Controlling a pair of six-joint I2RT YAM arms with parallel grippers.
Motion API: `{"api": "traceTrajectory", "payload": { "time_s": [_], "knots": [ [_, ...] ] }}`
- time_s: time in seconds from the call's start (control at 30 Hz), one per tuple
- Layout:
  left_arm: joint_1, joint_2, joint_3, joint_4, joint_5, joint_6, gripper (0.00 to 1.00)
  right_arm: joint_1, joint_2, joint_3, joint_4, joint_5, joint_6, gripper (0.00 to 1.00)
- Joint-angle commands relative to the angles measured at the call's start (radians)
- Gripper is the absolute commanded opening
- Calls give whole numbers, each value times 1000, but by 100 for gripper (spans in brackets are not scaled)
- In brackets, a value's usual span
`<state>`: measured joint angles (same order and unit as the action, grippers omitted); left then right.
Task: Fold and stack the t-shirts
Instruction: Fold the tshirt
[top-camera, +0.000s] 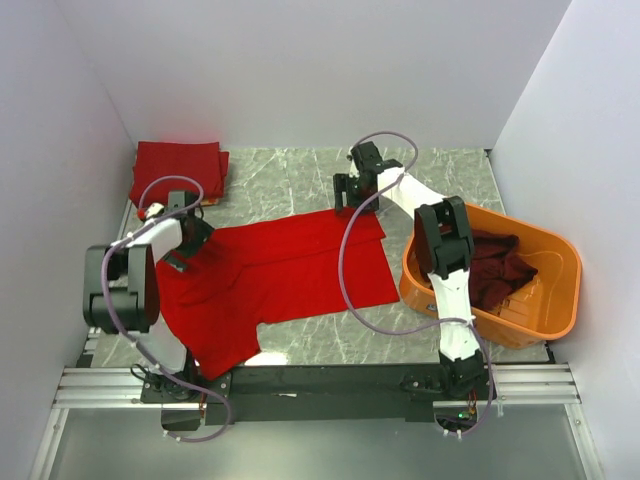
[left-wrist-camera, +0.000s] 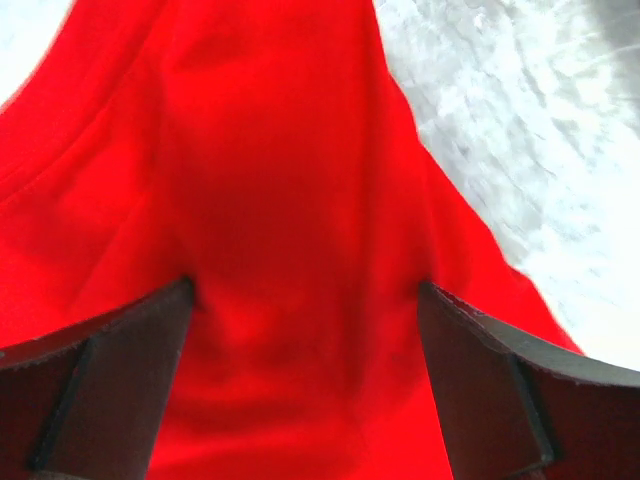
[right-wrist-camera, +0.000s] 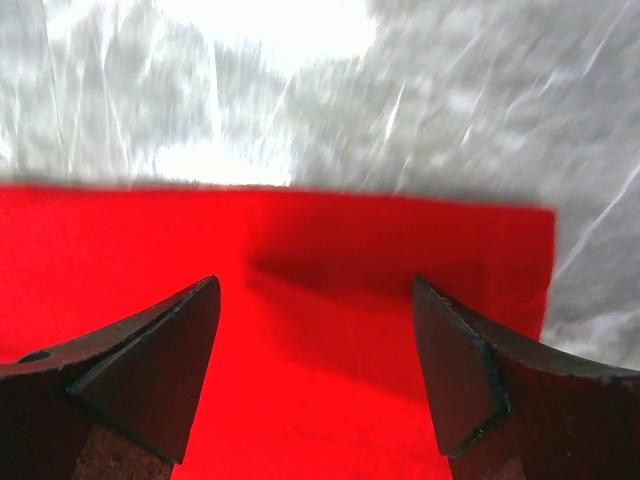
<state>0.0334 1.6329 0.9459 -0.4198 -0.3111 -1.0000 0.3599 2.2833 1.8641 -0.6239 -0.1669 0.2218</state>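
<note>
Lying spread flat, a bright red t-shirt (top-camera: 290, 265) is covering the middle of the marble worktop (top-camera: 300, 175). The left pincer (left-wrist-camera: 305, 290) is hovering low over the shirt's left part, its jaws standing wide apart and gripping nothing, with red cloth showing between them. The right pincer (right-wrist-camera: 315, 285) is hanging over the shirt's far right corner, jaws likewise parted and empty, the straight edge of the cloth just beyond them. Folded red t-shirts (top-camera: 178, 170) are sitting in the far left corner. Dark maroon t-shirts (top-camera: 500, 265) are lying crumpled in the orange tub (top-camera: 560, 300) on the right.
</note>
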Motion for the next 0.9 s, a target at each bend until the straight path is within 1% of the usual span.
{"api": "traceTrajectory", "payload": {
  "time_s": [0.0,0.13,0.33,0.47,0.53,0.63,0.73,0.8,0.83,0.87],
  "knots": [
    [5,88,86,36,9,41,99,-27,51,73,-63,52,62,84],
    [7,174,145,27,13,40,100,-58,122,176,-126,58,82,84],
    [7,257,238,39,18,57,99,-98,211,305,-157,38,100,84],
    [5,318,345,-8,-5,67,99,-118,234,368,-152,21,103,84],
    [7,318,363,-31,-19,58,99,-115,213,366,-128,0,82,84],
    [5,279,378,-68,-31,67,99,-115,173,379,-137,-20,28,84],
    [-4,191,375,-102,-48,66,99,-107,93,354,-135,-23,-24,84],
    [-16,112,369,-145,-51,61,99,-98,42,322,-128,-10,-48,84],
    [-21,81,363,-155,-51,58,99,-84,-11,308,-122,0,-52,85],
    [-27,15,343,-181,-49,52,99,-78,-40,293,-119,7,-59,85]
  ]
}}
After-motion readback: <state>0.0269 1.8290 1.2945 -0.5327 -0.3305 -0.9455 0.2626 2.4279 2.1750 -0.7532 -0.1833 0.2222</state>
